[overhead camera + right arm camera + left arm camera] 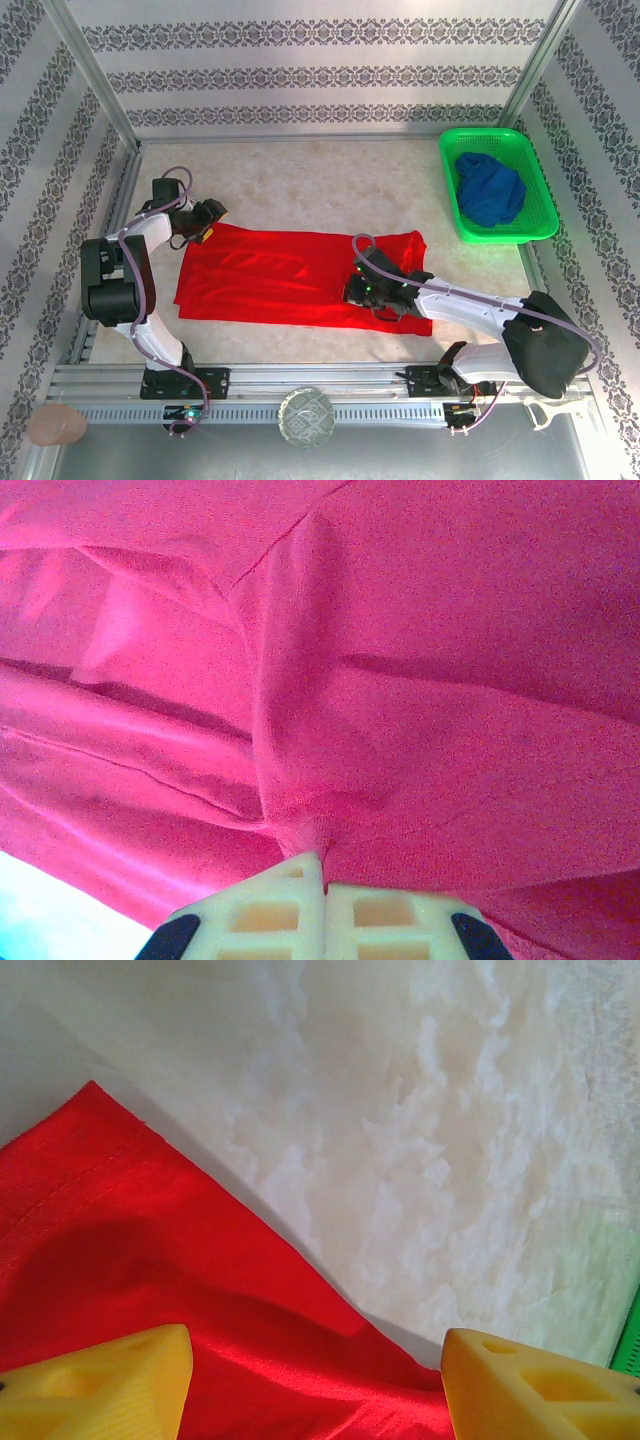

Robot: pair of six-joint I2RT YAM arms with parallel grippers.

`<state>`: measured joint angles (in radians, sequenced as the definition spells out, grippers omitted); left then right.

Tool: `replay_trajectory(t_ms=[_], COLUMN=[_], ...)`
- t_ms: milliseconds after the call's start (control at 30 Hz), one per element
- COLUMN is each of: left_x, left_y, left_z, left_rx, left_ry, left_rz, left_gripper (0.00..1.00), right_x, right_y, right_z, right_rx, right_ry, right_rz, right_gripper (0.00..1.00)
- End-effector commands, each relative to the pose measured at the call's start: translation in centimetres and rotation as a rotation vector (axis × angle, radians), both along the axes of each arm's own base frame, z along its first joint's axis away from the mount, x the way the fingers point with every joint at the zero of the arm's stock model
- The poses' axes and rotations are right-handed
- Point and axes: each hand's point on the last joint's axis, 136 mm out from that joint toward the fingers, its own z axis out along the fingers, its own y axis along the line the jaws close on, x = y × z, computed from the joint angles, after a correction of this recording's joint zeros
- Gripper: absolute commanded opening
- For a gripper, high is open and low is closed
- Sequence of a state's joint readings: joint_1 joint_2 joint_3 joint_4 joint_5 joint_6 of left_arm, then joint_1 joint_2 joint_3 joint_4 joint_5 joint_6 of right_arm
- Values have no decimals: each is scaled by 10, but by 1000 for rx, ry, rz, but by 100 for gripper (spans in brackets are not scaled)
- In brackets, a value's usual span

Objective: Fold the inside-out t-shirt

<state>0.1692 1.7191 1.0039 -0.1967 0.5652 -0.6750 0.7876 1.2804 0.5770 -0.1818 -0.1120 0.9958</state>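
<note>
**Red cloth pinched on the right, left jaws apart**

Bright red cloth t-shirt (290, 275) lies as a long, flattened strip across the middle of the pale marbled tabletop (320, 185), running from left to right in front of both arms. The right gripper (362, 292), black with cream block-shaped fingertips, rests on the right part of the strip. Its wrist camera shows the two tips pressed together on a small raised ridge of the red fabric, with creases fanning away from the pinch. The left gripper (205, 222), with yellow wedge-shaped fingers (100, 1380), is at the shirt's far left corner. Its jaws stand wide apart with nothing clamped between them, and the stitched hem edge lies flat beneath. Whether those fingers touch the cloth cannot be told. A green plastic mesh basket (450, 190) sits at the table's far right, well apart from the shirt, holding a crumpled dark blue garment (490, 190)
</note>
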Motion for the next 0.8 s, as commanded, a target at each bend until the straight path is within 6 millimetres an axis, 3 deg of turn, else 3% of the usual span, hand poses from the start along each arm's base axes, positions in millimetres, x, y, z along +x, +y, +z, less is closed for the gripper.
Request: replay_trajectory(t_ms=[0,200,467,533,567,600,667,767], left_x=[5,3,1,1,2,2,2,4], left_y=[-6,-6,-6,-6,-6,-6,-7,-8], left_z=[9,8,8,8,9,10,13,25], left_rx=[-10,-11,-13,-12,-11,-12,-13,-15], left_ry=[-36,-34,-32,-32,-34,-35,-38,-58], left_rz=[-13,-13,-8,-8,-9,-11,-14,-26], left_gripper=[67,67,67,67,67,67,67,67], right_x=[3,-9,-41,-52,-58,-63,-68,-56], right_y=[9,24,50,60,65,67,67,51], right_z=[18,23,3,-2,-3,-2,6,32], right_rx=[36,49,35,44,46,49,66,92], right_ry=[-45,-46,-1,18,31,42,38,-27], right_rz=[11,38,109,147,166,182,200,175], right_gripper=[0,0,1,19,35,41,43,41])
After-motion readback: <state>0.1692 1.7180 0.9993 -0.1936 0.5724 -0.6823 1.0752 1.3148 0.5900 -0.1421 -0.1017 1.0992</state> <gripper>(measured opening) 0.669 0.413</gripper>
